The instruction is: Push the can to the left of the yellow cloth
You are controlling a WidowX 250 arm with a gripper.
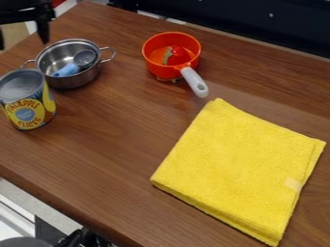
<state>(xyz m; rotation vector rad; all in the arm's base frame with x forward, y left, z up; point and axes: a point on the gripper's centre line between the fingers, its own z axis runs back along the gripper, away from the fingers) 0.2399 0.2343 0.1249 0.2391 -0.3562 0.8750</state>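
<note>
At the top left corner the black gripper [22,36] hangs with its two fingers spread apart and nothing between them. It is above and behind the can [27,101], not touching it. The can stands upright at the left edge of the view, with a yellow label and a grey metal top. A folded yellow cloth [238,169] lies flat on the right half of the table, well to the right of the can.
A steel pot [72,79] with a blue-handled ladle in it stands close behind the can on the wooden table [109,159]. An orange pan [157,69] with a grey handle and a red item inside sits at the back middle. The table's front edge runs along the lower left.
</note>
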